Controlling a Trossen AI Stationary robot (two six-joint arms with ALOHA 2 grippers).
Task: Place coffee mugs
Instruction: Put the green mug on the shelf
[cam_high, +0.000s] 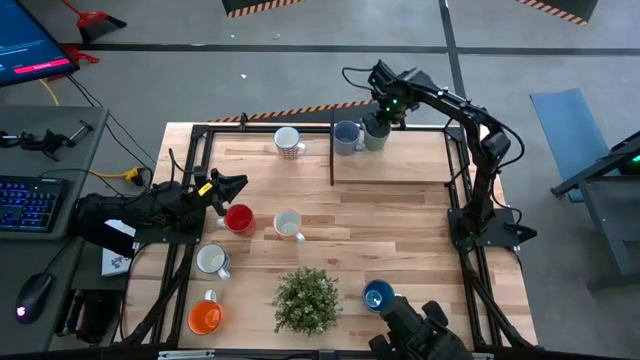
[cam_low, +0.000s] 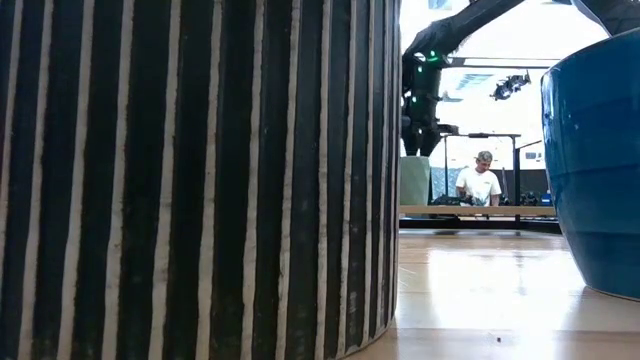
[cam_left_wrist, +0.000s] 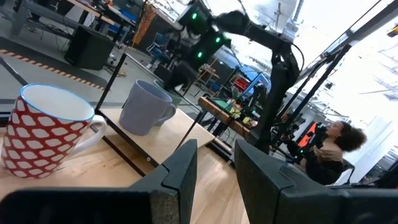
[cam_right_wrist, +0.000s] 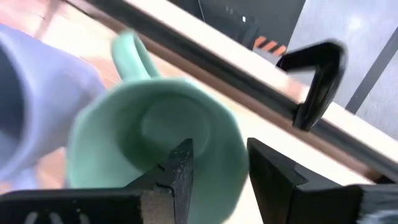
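From my end: desk (cam_high: 400, 215) first, light wood w/ black frame, a raised platform (cam_high: 400, 165) at its far right corner. Plant (cam_high: 306, 298) sits near edge, centre, striped pot filling most of the low view.

Right arm is stretched out to the far edge, right gripper (cam_high: 378, 112) over the green mug (cam_high: 376, 132) on the platform. Key relation: in the right wrist view the green mug (cam_right_wrist: 155, 137) lies directly below/ahead of the gripper, mouth facing the camera, one finger (cam_right_wrist: 177, 168) over the mouth and the other outside the rim, so the wall looks to be between them. Fingers are a modest gap apart; whether they're pinching the wall I can't tell. Handle points away from the gripper, toward the desk's far rail. Lavender-blue mug (cam_high: 347, 137) stands just beside it, looks nearly touching, so lil clearance that side.

Left gripper (cam_high: 232, 187) waits at left-centre, fingers apart, nothing in them, just beside the red mug (cam_high: 239, 218).

Other mugs: red-patterned mug (cam_high: 289, 143) at far centre, white mug (cam_high: 289, 226) mid-desk, cream mug (cam_high: 213, 261) and orange mug (cam_high: 204, 317) near left, blue mug (cam_high: 378, 296) near right.

Green mug: pale, glossy, faceted rim, empty, upright.
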